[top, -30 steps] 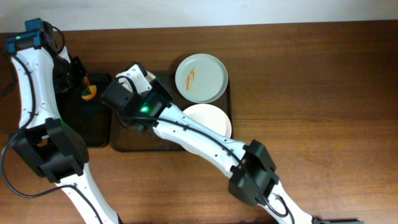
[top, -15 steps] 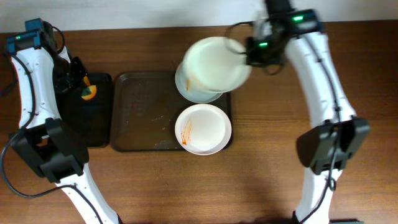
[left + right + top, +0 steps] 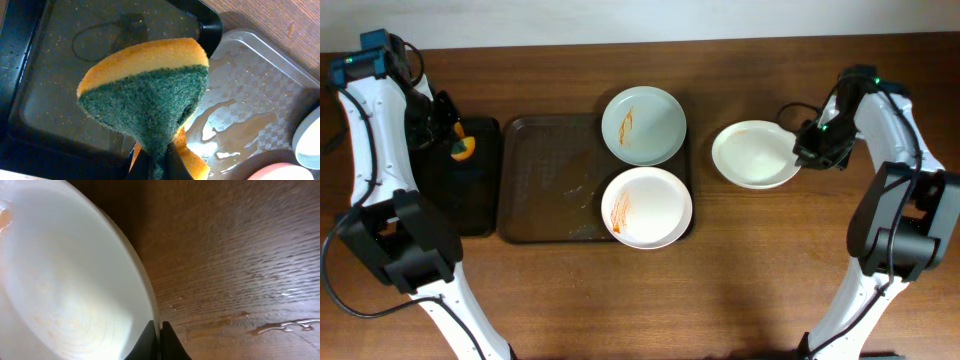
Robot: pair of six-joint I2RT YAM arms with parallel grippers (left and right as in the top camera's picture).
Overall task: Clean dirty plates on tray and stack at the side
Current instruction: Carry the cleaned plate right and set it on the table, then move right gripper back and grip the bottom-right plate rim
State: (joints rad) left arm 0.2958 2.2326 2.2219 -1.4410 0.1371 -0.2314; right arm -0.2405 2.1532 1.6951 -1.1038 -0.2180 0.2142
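A brown tray [image 3: 545, 180] holds a pale green plate [image 3: 643, 125] with an orange smear at its back right and a white plate [image 3: 647, 207] with an orange smear at its front right. A third, cleaner white plate [image 3: 752, 155] is held just over the table right of the tray. My right gripper [image 3: 805, 150] is shut on that plate's right rim [image 3: 150, 305]. My left gripper [image 3: 455, 140] is shut on a yellow and green sponge [image 3: 150, 95], held above a black tray [image 3: 60, 85] at the far left.
The black tray [image 3: 460, 190] sits left of the brown tray. Water patches lie on a wet tray surface [image 3: 240, 115] and water drops on the wood [image 3: 285, 325] beside the white plate. Bare wood lies to the right and front.
My right arm carried the white plate from over the tray to the table on the right and is still lowering it. The left arm stayed still with the sponge.
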